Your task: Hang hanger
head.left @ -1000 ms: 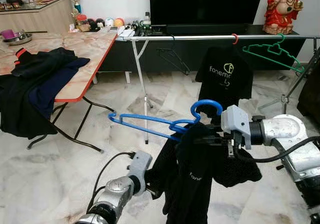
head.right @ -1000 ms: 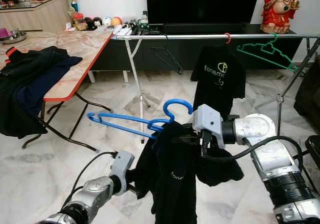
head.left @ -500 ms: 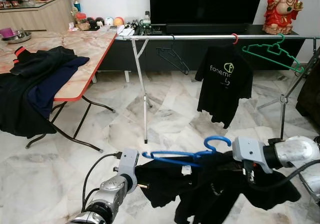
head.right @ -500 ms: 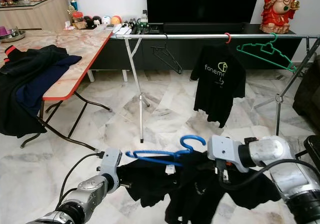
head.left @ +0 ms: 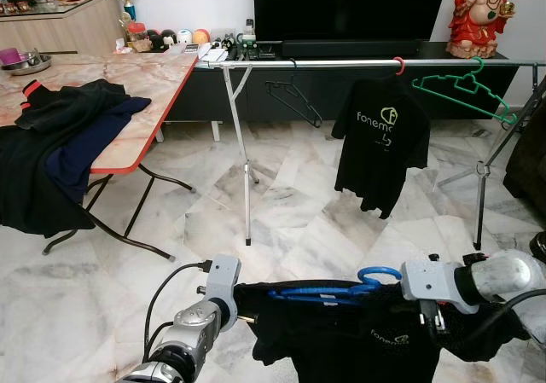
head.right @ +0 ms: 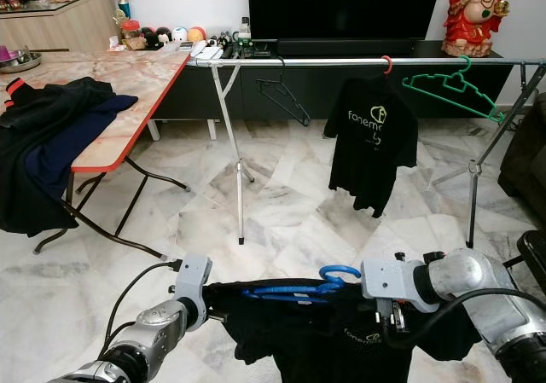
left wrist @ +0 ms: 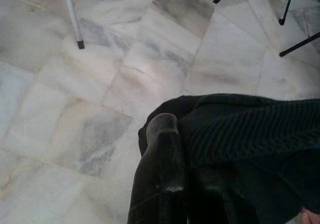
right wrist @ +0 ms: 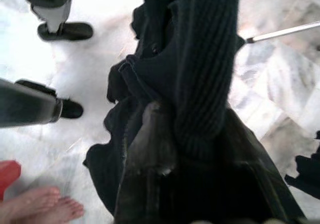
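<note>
A blue hanger [head.left: 320, 293] lies nearly level, low in front of me, with a black shirt [head.left: 358, 336] draped over it. My left gripper [head.left: 247, 318] is shut on the shirt's left edge; in the left wrist view a finger [left wrist: 160, 174] presses the dark fabric [left wrist: 250, 134]. My right gripper [head.left: 394, 291] is shut on the shirt's ribbed collar [right wrist: 205, 74] beside the hanger's hook [head.left: 380, 275]. Farther ahead, a silver rail [head.left: 341, 62] spans the room. On it hang another black shirt [head.left: 381, 140], a green hanger [head.left: 465, 89] and a bare black hanger [head.left: 294, 101].
A folding table [head.left: 145, 80] at the left carries dark clothes [head.left: 51, 153]. The rail's support pole [head.left: 246, 170] stands on the marble floor ahead. A dark TV console with a red statue [head.left: 478, 12] lines the back wall. A person's bare foot [right wrist: 40, 206] is near me.
My right gripper has come down, bringing hanger and shirt low. The hanger has tipped from slanted to nearly level, and the shirt is now stretched out between the grippers.
</note>
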You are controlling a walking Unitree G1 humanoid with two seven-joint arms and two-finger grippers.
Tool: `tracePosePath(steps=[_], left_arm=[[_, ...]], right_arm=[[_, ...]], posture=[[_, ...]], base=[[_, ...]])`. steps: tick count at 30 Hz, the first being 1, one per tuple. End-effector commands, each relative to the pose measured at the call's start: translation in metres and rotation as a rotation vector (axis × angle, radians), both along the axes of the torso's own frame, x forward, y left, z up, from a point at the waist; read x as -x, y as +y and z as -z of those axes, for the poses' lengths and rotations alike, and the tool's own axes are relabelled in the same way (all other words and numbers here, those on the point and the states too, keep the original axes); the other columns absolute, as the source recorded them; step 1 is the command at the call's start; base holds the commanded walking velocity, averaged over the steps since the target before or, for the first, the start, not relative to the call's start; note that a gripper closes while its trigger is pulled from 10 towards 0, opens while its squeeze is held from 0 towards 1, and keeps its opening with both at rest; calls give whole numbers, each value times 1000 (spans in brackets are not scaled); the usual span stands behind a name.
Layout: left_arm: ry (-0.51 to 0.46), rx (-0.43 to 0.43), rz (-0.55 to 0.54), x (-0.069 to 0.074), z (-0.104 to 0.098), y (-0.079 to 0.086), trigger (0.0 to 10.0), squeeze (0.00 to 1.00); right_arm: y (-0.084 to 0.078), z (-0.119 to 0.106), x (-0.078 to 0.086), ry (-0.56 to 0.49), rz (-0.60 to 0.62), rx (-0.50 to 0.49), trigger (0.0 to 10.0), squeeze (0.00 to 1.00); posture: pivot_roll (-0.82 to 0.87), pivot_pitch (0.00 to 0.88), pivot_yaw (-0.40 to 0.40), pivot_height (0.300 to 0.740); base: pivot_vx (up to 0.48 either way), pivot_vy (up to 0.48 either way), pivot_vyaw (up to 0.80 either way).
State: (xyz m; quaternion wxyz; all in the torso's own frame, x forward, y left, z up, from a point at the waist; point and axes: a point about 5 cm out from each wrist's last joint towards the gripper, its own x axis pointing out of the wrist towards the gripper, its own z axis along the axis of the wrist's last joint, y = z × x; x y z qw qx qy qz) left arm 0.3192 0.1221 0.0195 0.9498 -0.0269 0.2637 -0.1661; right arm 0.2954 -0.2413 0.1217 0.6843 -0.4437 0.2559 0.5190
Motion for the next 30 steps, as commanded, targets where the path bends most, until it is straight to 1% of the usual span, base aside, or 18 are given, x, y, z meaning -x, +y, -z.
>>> tracePosePath(steps=[1, 5, 6, 10, 12, 13, 16, 17, 19, 21, 22, 23, 25, 26, 28, 29, 30], left_arm=[[31, -52, -55, 2, 5, 21, 0, 0], [17, -47, -33, 0, 1, 21, 0, 0], [-8, -44, -17, -4, -5, 21, 0, 0], [-39, -30, 8, -10, -13, 21, 0, 0], [-59, -7, 32, -13, -18, 19, 0, 0], [-84, 7, 45, -16, -24, 17, 0, 0], [-121, 36, 76, -21, -33, 15, 0, 0], [-135, 61, 126, -22, -39, 11, 0, 0], [-137, 65, 137, -22, -40, 10, 0, 0], [-163, 75, 250, -20, -47, 4, 0, 0], [-172, 80, 290, -19, -49, 1, 0, 0], [-208, 94, 370, -16, -58, -4, 0, 0], [-236, 118, 439, -13, -66, -8, 0, 0], [-250, 127, 499, -8, -71, -10, 0, 0], [-255, 122, 536, -5, -74, -11, 0, 0], [-249, 104, 594, 1, -74, -12, 0, 0], [-251, 107, 646, 7, -75, -14, 0, 0]], right_arm=[[-23, -9, -3, -25, 72, 85, 0, 0], [-21, -5, -4, -33, 82, 86, 0, 0], [-18, 1, -5, -37, 96, 91, 0, 0], [-14, 14, -7, -52, 130, 113, 0, 0], [-9, 23, -6, -35, 148, 83, 0, 0], [-5, 31, -3, -13, 153, 71, 0, 0], [-1, 42, -1, 4, 169, 72, 0, 0], [2, 48, -2, -9, 207, 54, 0, 0], [3, 49, -3, -14, 215, 50, 0, 0], [6, 53, -8, -52, 284, 29, 0, 0], [7, 55, -10, -61, 310, 20, 0, 0], [11, 59, -11, -68, 349, -4, 0, 0], [16, 63, -13, -86, 390, -28, 0, 0], [20, 65, -16, -111, 423, -50, 0, 0], [24, 67, -17, -127, 441, -63, 0, 0], [31, 67, -20, -124, 495, -140, 0, 0], [36, 67, -22, -125, 521, -190, 0, 0]], posture=[[-25, 43, 12, 740], [-21, 43, 13, 740], [-20, 46, 13, 740], [-16, 48, 13, 740], [-9, 48, 14, 740], [-8, 49, 14, 740], [-6, 49, 14, 740], [-2, 49, 15, 740], [-2, 49, 15, 740], [4, 47, 18, 740], [6, 48, 18, 740], [11, 49, 18, 740], [16, 51, 18, 740], [23, 51, 21, 740], [25, 51, 22, 740], [31, 51, 22, 740], [34, 51, 24, 740]], base=[[0, 0, 0], [0, 0, 0], [0, 0, 0], [0, 0, 0], [0, 0, 0], [0, 0, 0], [0, 0, 0], [0, 0, 0], [0, 0, 0], [0, 0, 0], [0, 0, 0], [0, 0, 0], [0, 0, 0], [0, 0, 0], [0, 0, 0], [0, 0, 0], [0, 0, 0]])
